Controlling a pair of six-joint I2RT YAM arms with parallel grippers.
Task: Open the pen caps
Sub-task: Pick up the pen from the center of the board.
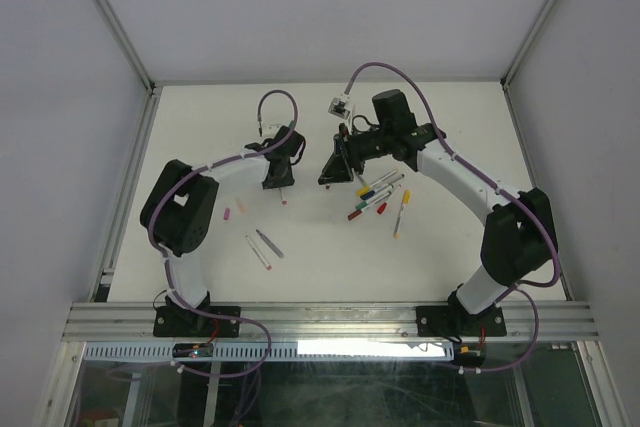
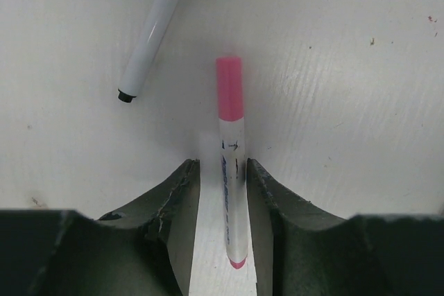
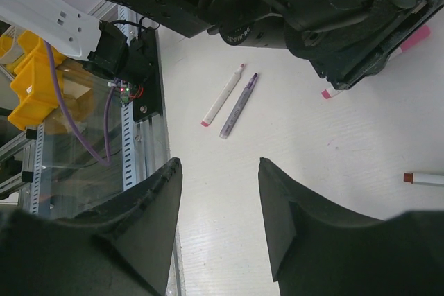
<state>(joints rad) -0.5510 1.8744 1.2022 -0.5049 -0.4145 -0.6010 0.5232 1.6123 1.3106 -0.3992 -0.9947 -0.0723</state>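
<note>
Pink pen cap [image 2: 229,88] | on its pen [image 2: 233,199], just beyond left pincer [image 2: 222,169] | clench unclear | right pincer [image 3: 220,171] released, empty | next: right grasps cap, pulls.

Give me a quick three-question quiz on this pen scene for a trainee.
1. True or false: the right gripper holds a pen.
2. What colour is the cap on the pen that the left gripper straddles? A green, B pink, C blue.
3. Fill in: in the right wrist view, the pen lying beside the white pen is ____.
Key: 1 false, it is open and empty. 2 B. 3 purple, the purple pen.
</note>
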